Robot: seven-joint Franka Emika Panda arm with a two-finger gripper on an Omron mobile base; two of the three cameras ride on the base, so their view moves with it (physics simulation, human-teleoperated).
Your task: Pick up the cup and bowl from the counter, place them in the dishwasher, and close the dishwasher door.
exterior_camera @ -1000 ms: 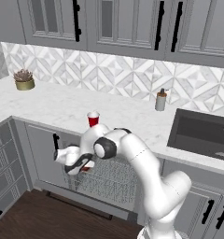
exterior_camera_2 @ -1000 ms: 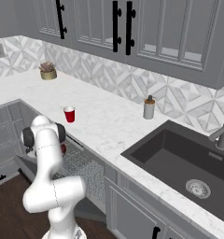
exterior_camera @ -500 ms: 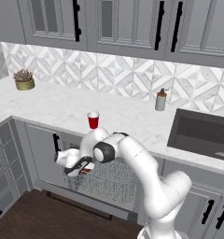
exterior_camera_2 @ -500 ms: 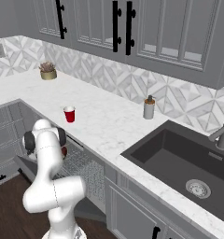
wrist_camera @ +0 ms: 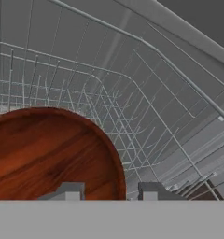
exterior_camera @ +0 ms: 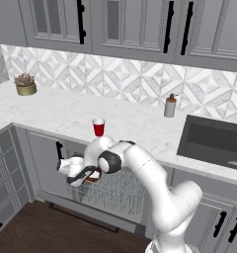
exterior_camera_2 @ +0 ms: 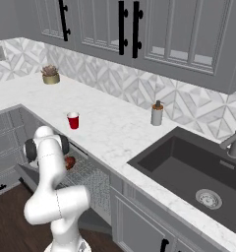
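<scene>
The dark reddish-brown bowl (wrist_camera: 48, 154) lies in the grey wire rack (wrist_camera: 132, 93) of the dishwasher, also seen as bowl (exterior_camera_2: 70, 162) and bowl (exterior_camera: 94, 177). My gripper (wrist_camera: 109, 192) reaches down into the rack (exterior_camera: 115, 192) with its jaws straddling the bowl's rim; one fingertip (wrist_camera: 67, 191) is over the bowl's inside, the other stands off the rim with a gap, so the gripper is open. The red cup (exterior_camera: 98, 127) stands upright on the white counter (exterior_camera: 56, 111) above the dishwasher, cup (exterior_camera_2: 73, 120). The dishwasher door (exterior_camera: 81, 210) hangs open and lowered.
A grey soap dispenser (exterior_camera: 170, 106) stands by the backsplash, left of the dark sink (exterior_camera: 214, 141). A small potted plant (exterior_camera: 25, 84) sits at the counter's far left. Grey cabinets flank the dishwasher, and the faucet (exterior_camera_2: 233, 142) rises at the right.
The jaws have spread apart from the bowl's rim. The arm and the bowl stay almost where they were in the rack.
</scene>
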